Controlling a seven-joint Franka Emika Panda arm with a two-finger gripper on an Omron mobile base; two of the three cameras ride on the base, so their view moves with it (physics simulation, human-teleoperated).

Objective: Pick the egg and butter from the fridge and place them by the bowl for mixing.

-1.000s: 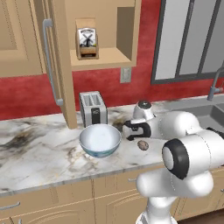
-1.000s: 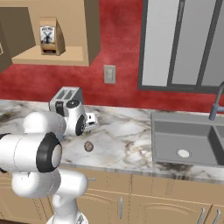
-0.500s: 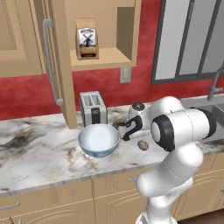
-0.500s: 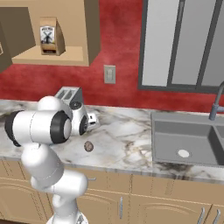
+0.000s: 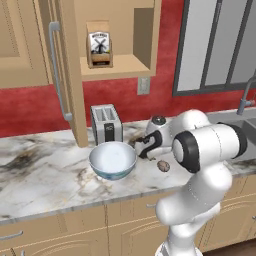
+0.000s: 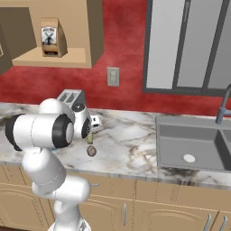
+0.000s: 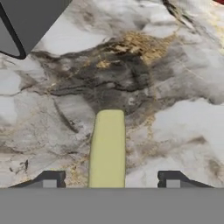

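The pale-yellow butter [image 7: 107,148] stands on the marble counter between my fingertips [image 7: 50,179], with a gap on each side. My gripper [image 7: 111,179] is open around it. From the right, the butter [image 6: 90,138] shows just under the gripper [image 6: 90,134]. The brown speckled egg [image 5: 163,165] lies on the counter a little right of the gripper [image 5: 144,150]; from the right the egg [image 6: 91,150] lies just in front of it. The wide bowl [image 5: 112,159], white inside, sits just left of the gripper. The fridge is out of view.
A silver toaster [image 5: 106,123] stands behind the bowl against the red wall, and its corner [image 7: 26,22] sits close ahead of the hand. A sink [image 6: 189,144] with a faucet [image 6: 223,106] lies to the right. A tall cabinet door with a bar handle [image 5: 59,75] hangs above the counter.
The arm's elbow has swung up and in over the counter while the hand stayed beside the bowl. The jaws have parted from the butter.
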